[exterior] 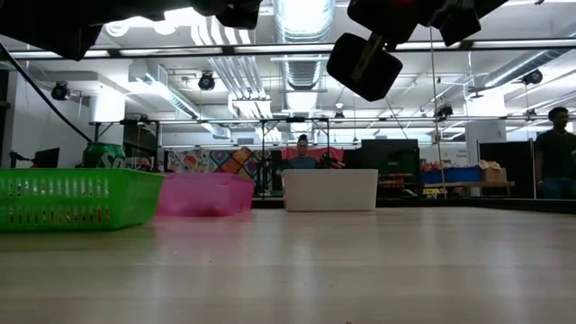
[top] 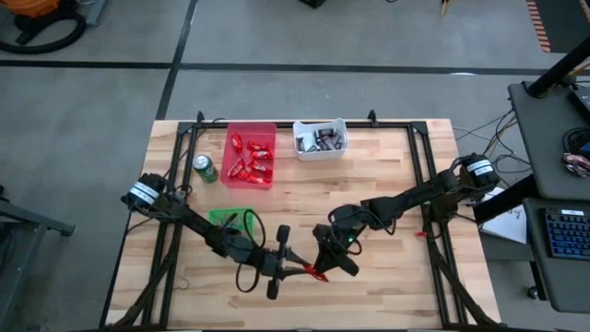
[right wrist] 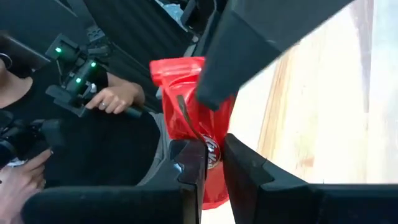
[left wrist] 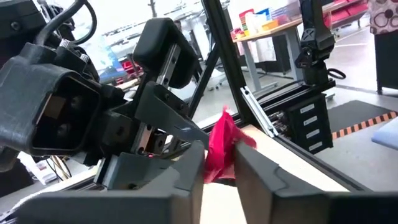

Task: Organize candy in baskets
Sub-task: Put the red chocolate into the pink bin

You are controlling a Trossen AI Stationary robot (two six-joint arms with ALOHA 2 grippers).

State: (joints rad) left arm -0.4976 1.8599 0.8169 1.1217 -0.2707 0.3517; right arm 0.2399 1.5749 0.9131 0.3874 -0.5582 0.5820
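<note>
Mid-table, both grippers meet on one red candy (right wrist: 189, 118); the right gripper (right wrist: 213, 163) clamps it, the left gripper (left wrist: 219, 163) closes on its other end. Judged a handover toward the red basket (top: 249, 154).

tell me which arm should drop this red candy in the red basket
Probably left. Both end effectors, left and right, pinch the same red candy above the table's near edge. The red basket sits on the left arm's side, closer to its base, so the right should let go.
</note>
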